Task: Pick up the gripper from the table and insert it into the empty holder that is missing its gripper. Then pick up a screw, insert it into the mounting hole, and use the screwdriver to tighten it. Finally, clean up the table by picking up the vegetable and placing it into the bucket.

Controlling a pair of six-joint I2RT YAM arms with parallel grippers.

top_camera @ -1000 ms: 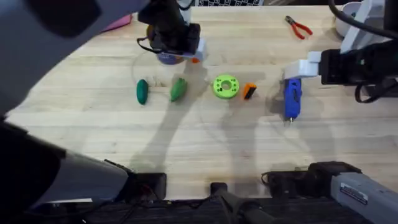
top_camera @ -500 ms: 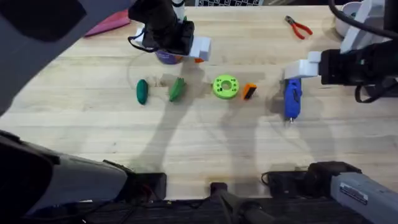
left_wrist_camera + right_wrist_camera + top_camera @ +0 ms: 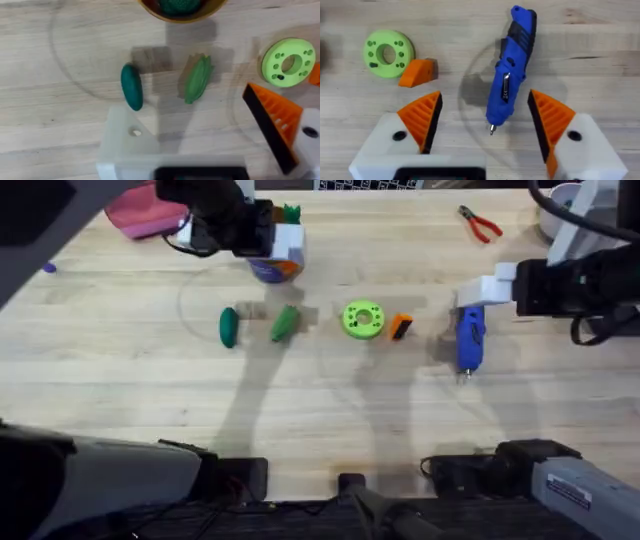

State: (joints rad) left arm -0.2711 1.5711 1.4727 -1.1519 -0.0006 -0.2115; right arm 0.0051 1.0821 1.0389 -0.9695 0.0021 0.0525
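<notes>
The orange gripper piece (image 3: 401, 326) (image 3: 417, 72) lies on the table beside a green disc (image 3: 362, 319). My left gripper (image 3: 272, 237) (image 3: 190, 107) hangs open in front of the orange bucket (image 3: 275, 270) (image 3: 180, 18), which has something green inside. One of its fingers is a bare white holder (image 3: 131, 135); the other carries an orange pad. Two green vegetables (image 3: 230, 327) (image 3: 286, 323) lie in front of the bucket. My right gripper (image 3: 488, 288) (image 3: 484, 97) is open above the blue screwdriver (image 3: 469, 337) (image 3: 510, 75), which lies flat. The screw is out of view.
Red-handled pliers (image 3: 480, 223) lie at the back, right of centre. A white bowl (image 3: 558, 202) sits in the back right corner, and a pink object (image 3: 150, 215) is at the back left. Bare wood stretches across the near half of the table.
My left arm has swung back and to the left. The right arm and the table objects have not moved.
</notes>
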